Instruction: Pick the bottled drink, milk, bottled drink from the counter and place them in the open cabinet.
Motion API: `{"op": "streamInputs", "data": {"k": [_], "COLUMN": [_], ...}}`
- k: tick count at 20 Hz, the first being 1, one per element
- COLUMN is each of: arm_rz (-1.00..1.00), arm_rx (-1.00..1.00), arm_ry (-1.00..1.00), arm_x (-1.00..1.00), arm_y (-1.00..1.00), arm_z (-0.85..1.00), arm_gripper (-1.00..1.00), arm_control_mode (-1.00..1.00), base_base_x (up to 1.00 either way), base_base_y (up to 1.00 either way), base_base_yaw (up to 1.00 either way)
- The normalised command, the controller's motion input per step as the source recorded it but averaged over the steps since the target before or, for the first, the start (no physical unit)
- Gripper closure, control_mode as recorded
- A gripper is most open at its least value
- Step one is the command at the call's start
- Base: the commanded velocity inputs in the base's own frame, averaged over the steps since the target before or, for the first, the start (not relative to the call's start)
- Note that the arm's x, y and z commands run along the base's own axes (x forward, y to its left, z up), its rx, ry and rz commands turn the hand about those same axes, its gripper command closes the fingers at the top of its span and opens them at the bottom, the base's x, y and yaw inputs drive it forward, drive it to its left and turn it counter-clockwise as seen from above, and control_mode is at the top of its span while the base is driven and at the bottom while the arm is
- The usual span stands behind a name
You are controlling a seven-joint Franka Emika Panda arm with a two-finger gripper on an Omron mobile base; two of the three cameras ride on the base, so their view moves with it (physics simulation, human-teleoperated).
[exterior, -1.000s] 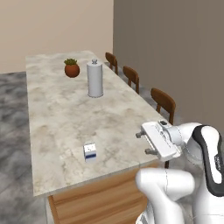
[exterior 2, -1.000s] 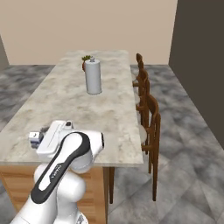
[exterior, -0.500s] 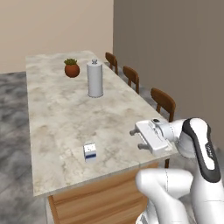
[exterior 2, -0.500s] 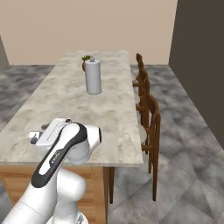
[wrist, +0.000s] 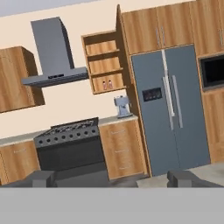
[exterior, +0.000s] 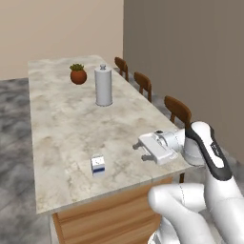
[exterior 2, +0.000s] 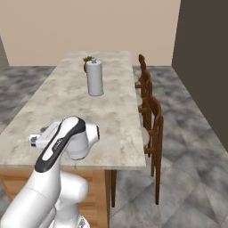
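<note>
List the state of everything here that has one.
Small white and blue milk carton: on the beige marble counter, ungripped.
Light wooden wall cabinet: open, its door swung out.
Two slim black-capped bottles: upright inside that cabinet.
Two-finger gripper: open, empty.
Tall grey metal canister: upright, lidded.
Grey double-door fridge: shut.

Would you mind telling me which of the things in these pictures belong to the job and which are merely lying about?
Belong to the job:
- milk on the counter
- two bottled drinks, already in the open cabinet
- gripper, open and empty

Lying about:
- grey canister
- potted plant
- chairs
- fridge
- stove
- hood
</note>
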Motion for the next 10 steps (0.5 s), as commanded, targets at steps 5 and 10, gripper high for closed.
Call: {"op": "streamInputs", "data": {"k": [5, 10], "arm_rz": [0.0, 0.0], "arm_rx": [0.0, -0.01], "arm_ry": [0.1, 0.08], "arm_x": [0.15, 0.07], "arm_y": [0.34, 0.29], "arm_z": [-0.33, -0.45], "arm_gripper": [-1.0, -1.0], "arm_control_mode": [-1.0, -1.0], "base_base_x": [0.0, 0.0], "base_base_y": [0.0, 0.0], "base_base_yaw": [0.0, 0.0]}}
